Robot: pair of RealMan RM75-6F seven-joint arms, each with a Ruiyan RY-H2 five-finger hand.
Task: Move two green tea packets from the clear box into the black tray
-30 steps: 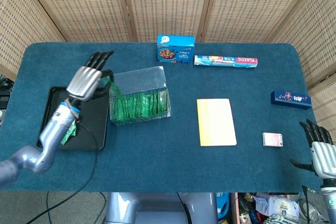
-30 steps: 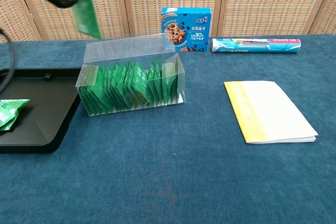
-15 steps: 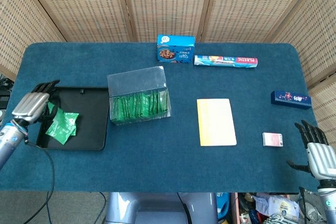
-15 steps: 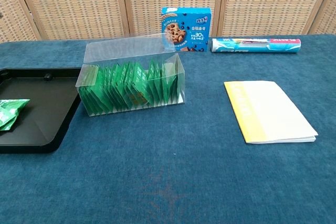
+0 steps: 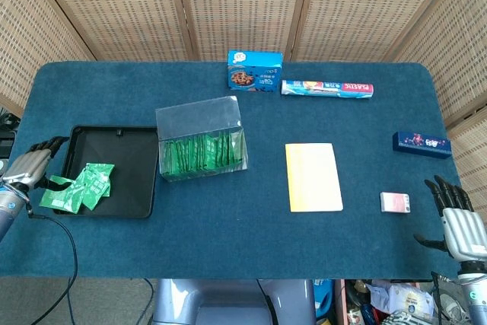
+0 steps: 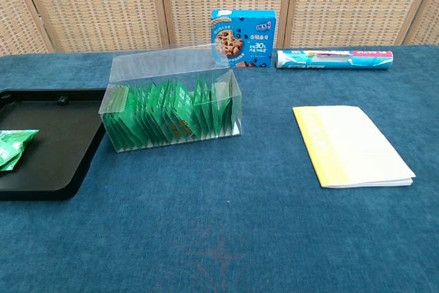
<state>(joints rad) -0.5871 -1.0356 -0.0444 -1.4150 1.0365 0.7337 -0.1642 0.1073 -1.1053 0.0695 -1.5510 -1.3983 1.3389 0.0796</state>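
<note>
The clear box (image 5: 202,139) (image 6: 171,109) stands mid-table with several green tea packets upright inside. Left of it lies the black tray (image 5: 129,150) (image 6: 55,162). Two green packets lie in the tray: one (image 5: 96,182) near its middle, the other (image 5: 59,195) at its left edge; the chest view shows packets (image 6: 14,146) at its left border. My left hand (image 5: 30,167) hangs just outside the tray's left rim, fingers apart, holding nothing, thumb close to the left packet. My right hand (image 5: 456,218) is at the table's near right corner, fingers spread and empty. Neither hand shows in the chest view.
A blue cookie box (image 5: 254,71) and a boxed plastic-wrap roll (image 5: 327,88) lie at the back. A yellow-and-white booklet (image 5: 313,176) lies right of the clear box. A small pink-white pack (image 5: 396,202) and a dark blue box (image 5: 421,144) sit near the right edge.
My left hand carried a green packet from above the clear box leftward and down to the tray, let it go there, and drew back past the tray's left rim. The right hand barely moved.
</note>
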